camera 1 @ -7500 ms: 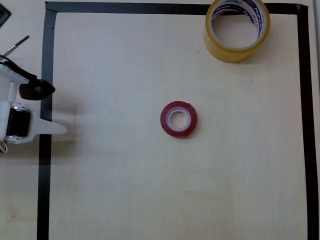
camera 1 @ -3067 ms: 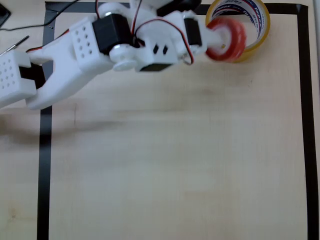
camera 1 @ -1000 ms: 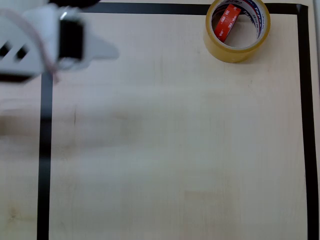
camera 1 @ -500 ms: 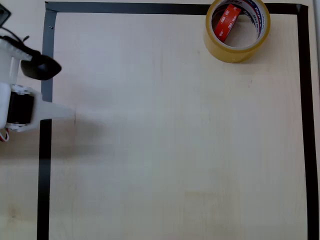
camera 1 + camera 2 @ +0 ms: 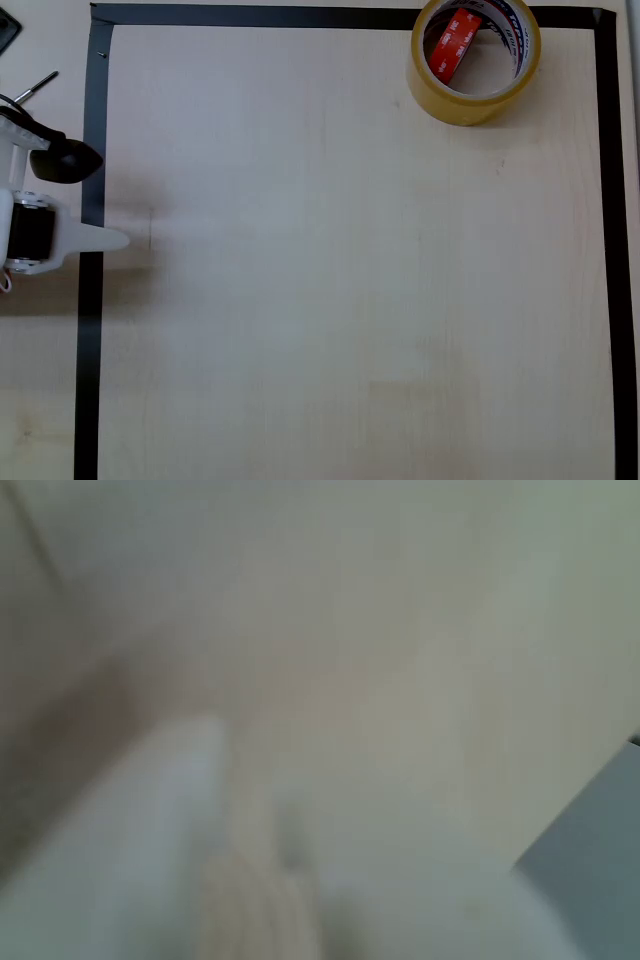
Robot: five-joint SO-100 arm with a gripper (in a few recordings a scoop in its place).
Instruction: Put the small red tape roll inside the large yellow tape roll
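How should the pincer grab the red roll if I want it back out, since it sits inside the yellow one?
From above, pinch the upper rim of the small red tape roll. It leans on edge against the inner wall of the large yellow tape roll, leaving room beside it.

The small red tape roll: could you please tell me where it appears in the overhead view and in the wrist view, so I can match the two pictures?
Overhead view: the small red tape roll sits at top right, tilted on edge inside the large yellow tape roll.
Wrist view: too blurred to make out any roll; pale surface and whitish blurred shapes.
Shared landmark: the light wooden table, seen as pale blur in the wrist view.
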